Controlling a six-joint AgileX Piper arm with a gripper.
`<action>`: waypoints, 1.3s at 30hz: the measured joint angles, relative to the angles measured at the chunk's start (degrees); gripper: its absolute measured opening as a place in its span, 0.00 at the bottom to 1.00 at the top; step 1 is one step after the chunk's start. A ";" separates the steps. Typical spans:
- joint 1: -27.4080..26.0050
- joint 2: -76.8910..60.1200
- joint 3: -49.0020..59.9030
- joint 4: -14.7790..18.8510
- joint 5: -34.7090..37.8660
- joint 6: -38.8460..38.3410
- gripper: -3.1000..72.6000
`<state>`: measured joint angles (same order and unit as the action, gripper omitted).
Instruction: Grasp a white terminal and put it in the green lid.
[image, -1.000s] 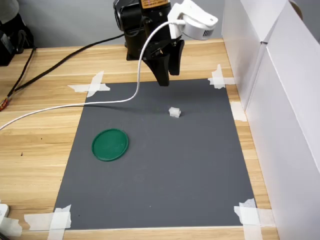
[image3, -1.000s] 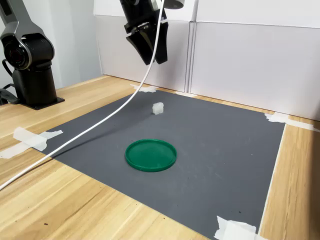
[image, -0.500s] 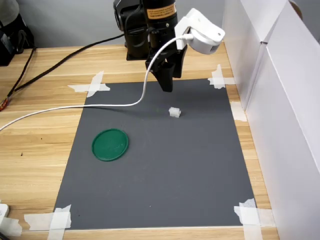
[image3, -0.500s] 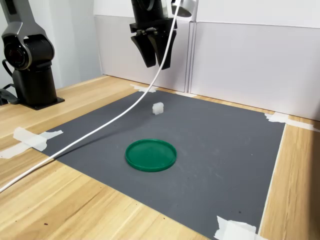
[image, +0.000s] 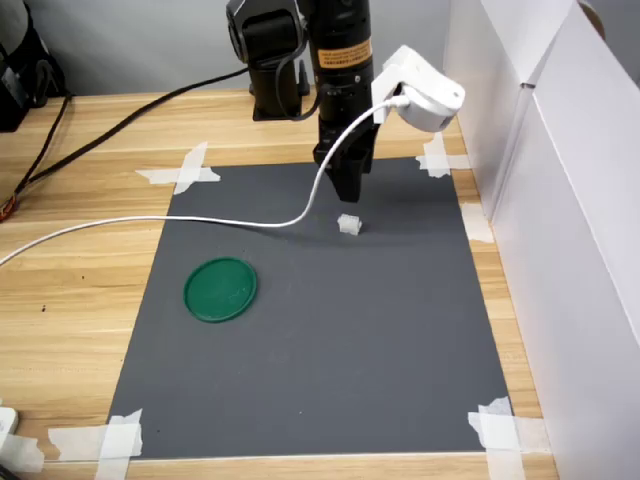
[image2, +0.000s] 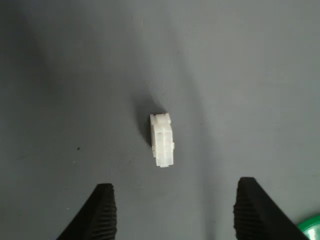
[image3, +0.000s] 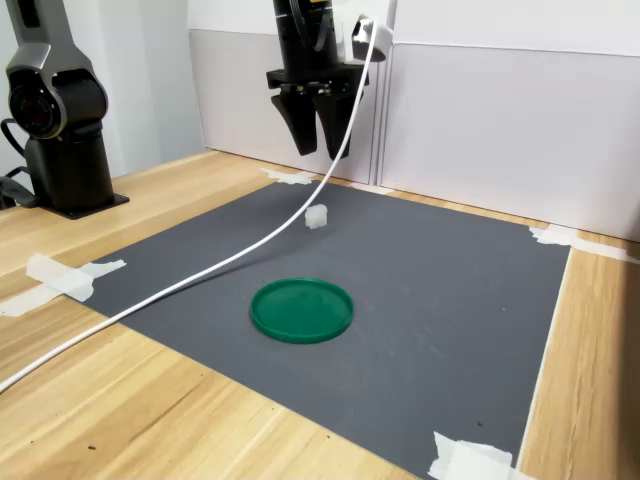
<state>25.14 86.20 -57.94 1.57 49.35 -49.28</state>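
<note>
While no label reads clearly, claw (image2: 172, 212) released above white terminal (image2: 162, 139), green lid (image: 220, 289) well apart.

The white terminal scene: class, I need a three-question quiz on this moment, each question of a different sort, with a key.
1. True or false: the white terminal lies inside the green lid.
2. The gripper is: A) open above the terminal, B) shut on the terminal, C) resting on the lid.
3. Fill in: the terminal and lid both rest on a dark grey ____.

Key: 1 false; 2 A; 3 mat.
</note>
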 joint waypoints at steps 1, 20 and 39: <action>0.00 0.12 0.80 -0.26 -0.82 -0.14 0.82; 0.00 5.18 5.46 -1.10 -9.14 -1.65 0.81; 0.00 9.42 5.46 -1.08 -11.57 2.10 0.80</action>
<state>25.14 95.62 -52.47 0.49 37.78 -47.18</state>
